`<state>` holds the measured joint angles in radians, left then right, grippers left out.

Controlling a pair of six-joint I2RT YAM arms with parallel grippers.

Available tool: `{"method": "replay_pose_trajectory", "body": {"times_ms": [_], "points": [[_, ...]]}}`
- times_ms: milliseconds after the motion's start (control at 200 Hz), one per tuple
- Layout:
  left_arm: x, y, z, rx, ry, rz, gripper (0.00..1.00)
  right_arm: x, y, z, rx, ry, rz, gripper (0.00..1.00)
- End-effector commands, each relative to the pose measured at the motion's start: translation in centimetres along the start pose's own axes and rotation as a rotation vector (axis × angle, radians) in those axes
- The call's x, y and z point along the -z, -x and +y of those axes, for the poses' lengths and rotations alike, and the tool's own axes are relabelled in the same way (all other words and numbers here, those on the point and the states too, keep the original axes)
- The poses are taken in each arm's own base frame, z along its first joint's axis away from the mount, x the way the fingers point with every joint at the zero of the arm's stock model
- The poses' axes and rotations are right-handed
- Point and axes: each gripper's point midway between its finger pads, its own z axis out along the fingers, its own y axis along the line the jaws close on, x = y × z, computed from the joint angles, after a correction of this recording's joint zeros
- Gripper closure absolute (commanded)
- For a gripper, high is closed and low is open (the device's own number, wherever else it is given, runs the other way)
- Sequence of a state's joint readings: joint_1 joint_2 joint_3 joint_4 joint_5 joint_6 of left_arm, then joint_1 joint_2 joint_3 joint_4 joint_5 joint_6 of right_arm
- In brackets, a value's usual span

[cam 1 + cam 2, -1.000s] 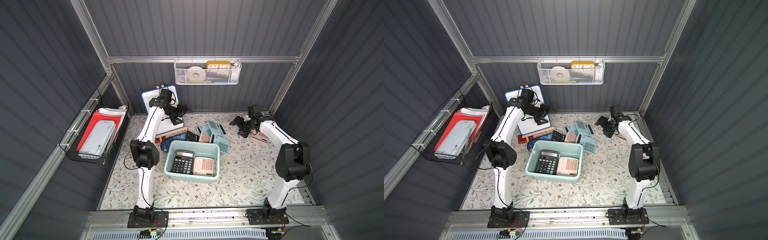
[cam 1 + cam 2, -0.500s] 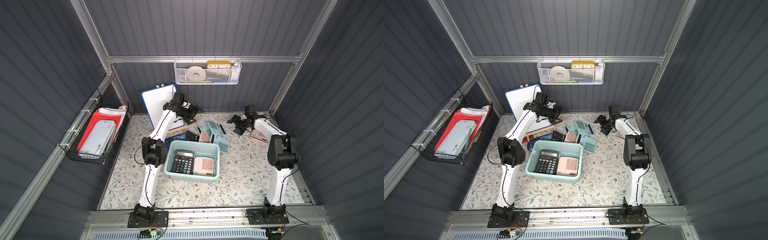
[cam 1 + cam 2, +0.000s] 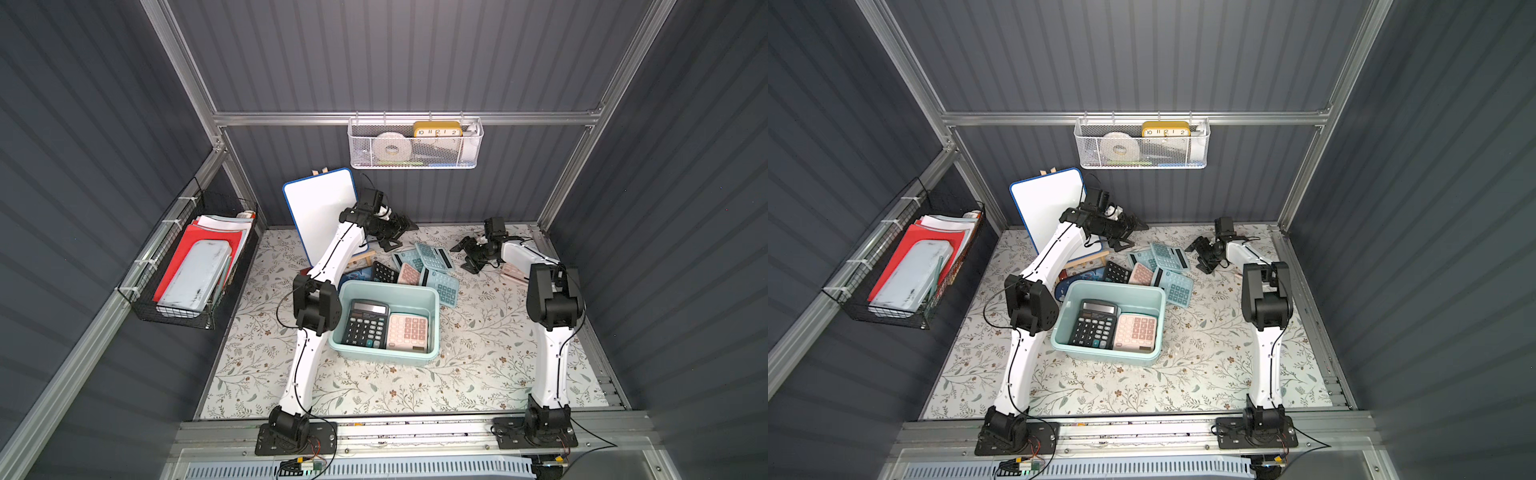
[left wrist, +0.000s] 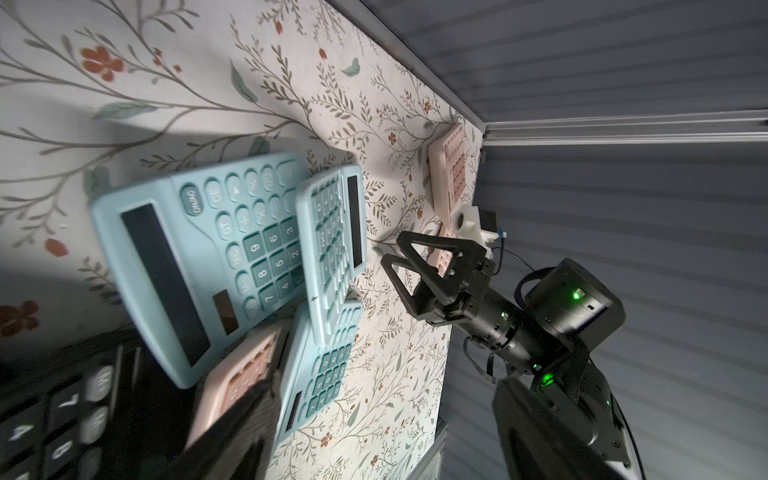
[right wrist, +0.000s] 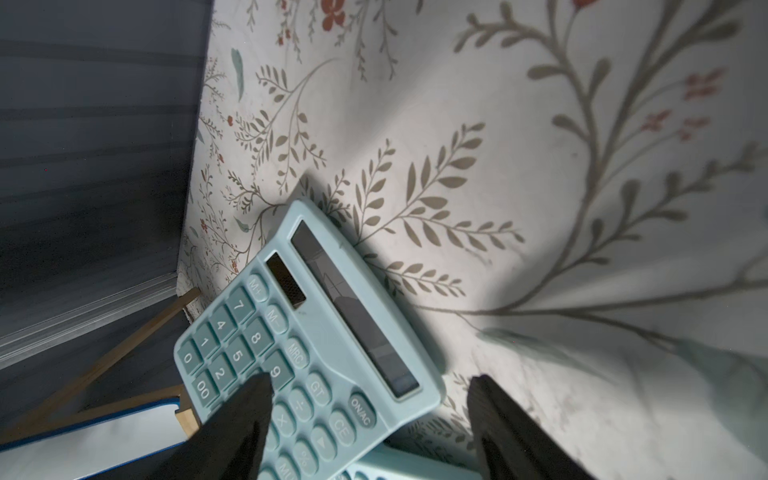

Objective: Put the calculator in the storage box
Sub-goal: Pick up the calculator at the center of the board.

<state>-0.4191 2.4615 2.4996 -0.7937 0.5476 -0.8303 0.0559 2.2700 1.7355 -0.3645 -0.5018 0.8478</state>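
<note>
The mint storage box [image 3: 432,297] [image 3: 1158,297] sits mid-table and holds a black calculator [image 3: 365,324] and a pink calculator [image 3: 408,332]. Behind it lies a pile of calculators, teal [image 3: 434,254] [image 4: 199,257] [image 5: 311,332], pink [image 3: 409,274] and black [image 3: 384,272]. My left gripper [image 3: 401,237] [image 3: 1133,235] [image 4: 378,399] hovers open at the pile's back left, holding nothing. My right gripper [image 3: 463,257] [image 3: 1198,257] [image 5: 370,390] is open at the pile's right. One finger [image 5: 249,415] is over a teal calculator's keys, and that calculator's corner lies between the jaws, ungripped.
A whiteboard [image 3: 320,208] on a wooden easel leans at the back left. Another pink calculator [image 3: 513,272] lies by the right arm. A white mesh basket [image 3: 415,143] hangs on the back wall, and a black wire basket [image 3: 187,274] hangs on the left wall.
My left gripper has swung right from the whiteboard to the back of the calculator pile. The right gripper has edged left toward the pile, its elbow drawing in. Both jaws have narrowed slightly.
</note>
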Motion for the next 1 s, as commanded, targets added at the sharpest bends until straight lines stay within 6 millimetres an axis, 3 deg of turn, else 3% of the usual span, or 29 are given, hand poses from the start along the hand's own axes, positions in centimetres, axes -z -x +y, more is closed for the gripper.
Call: {"method": "replay_pose_trajectory", "body": {"times_ms": [0, 240, 520, 996], "points": [[-2.3, -0.9, 2.0, 0.013, 0.050, 0.038, 0.16, -0.2, 0.5, 0.8, 0.005, 0.030, 0.000, 0.22], [-5.5, -1.6, 3.2, 0.007, 0.055, 0.056, 0.23, -1.3, 0.5, 0.3, -0.008, 0.035, 0.017, 0.25], [-8.1, -1.1, 4.8, 0.029, 0.046, 0.055, 0.43, -1.8, 0.6, 0.5, -0.023, 0.051, 0.031, 0.27], [-8.6, -0.7, 3.6, 0.040, -0.016, 0.047, 0.78, -1.3, 0.7, 1.8, -0.025, 0.090, 0.037, 0.29]]}}
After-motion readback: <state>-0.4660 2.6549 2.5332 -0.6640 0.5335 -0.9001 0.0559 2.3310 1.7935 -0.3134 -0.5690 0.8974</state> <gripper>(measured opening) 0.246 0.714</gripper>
